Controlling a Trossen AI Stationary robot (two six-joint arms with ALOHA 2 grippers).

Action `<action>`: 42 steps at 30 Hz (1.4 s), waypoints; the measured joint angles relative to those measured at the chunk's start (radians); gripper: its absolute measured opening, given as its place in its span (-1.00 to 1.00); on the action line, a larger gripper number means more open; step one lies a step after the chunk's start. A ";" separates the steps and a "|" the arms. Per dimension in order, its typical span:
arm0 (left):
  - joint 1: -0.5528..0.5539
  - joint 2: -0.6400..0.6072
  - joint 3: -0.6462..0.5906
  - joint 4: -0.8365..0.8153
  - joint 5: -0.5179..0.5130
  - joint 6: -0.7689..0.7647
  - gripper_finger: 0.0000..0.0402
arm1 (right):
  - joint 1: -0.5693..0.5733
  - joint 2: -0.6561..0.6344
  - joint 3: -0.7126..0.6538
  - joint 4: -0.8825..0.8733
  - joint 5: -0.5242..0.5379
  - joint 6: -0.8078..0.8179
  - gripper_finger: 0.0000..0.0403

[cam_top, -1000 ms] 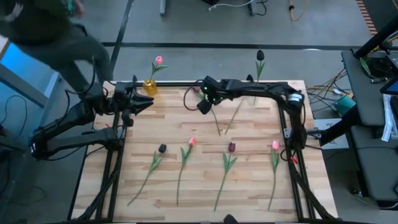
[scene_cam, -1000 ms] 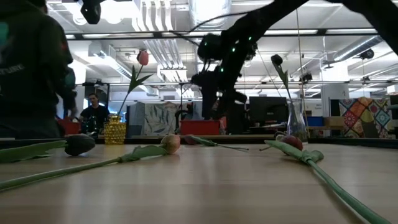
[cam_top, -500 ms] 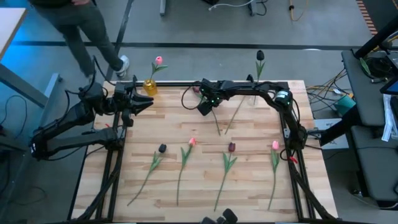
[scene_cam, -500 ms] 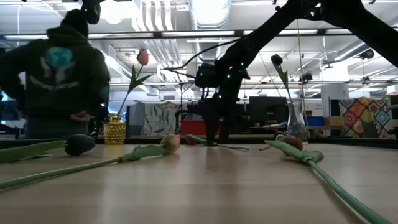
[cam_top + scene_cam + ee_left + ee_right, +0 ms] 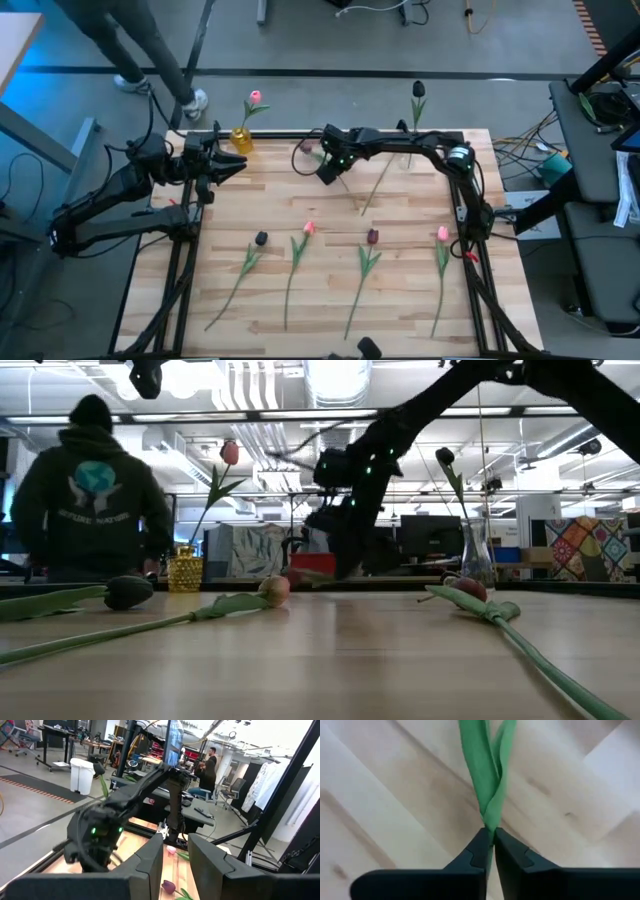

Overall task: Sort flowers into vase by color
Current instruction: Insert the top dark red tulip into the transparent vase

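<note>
The right hand (image 5: 329, 172) hangs over the far middle of the counter (image 5: 400, 300), its fingers (image 5: 481, 851) pinched together on the green stem of a flower (image 5: 487, 775) just above the wood. The left hand (image 5: 228, 165) waits at the far left edge, fingers a little apart, holding nothing. One pink tulip (image 5: 254, 98) stands in a yellow vase (image 5: 240, 138) at the far left corner; a dark tulip (image 5: 418, 91) stands at the far right. Four more tulips (image 5: 368, 262) lie in a row on the near half, and a loose stem (image 5: 377, 187) lies beside the right hand. A person (image 5: 92, 500) stands beyond the counter
</note>
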 joint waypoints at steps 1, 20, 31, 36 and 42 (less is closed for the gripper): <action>0.000 0.000 0.000 0.000 0.000 0.000 -0.62 | 0.000 -0.016 0.000 -0.001 0.003 0.000 -0.92; 0.000 0.014 0.000 0.024 0.000 0.000 -0.62 | 0.210 -0.762 -0.305 0.204 0.346 -0.214 -0.94; 0.000 0.040 0.000 0.034 0.000 -0.001 -0.62 | 0.143 -1.306 -0.744 0.575 0.351 -0.567 -0.94; 0.000 0.041 0.000 0.041 -0.022 0.008 -0.62 | 0.040 -1.454 -0.890 0.746 0.350 -0.677 -0.94; 0.000 0.040 0.000 0.042 -0.091 0.032 -0.62 | -0.120 -1.467 -1.046 0.976 0.351 -0.726 -0.94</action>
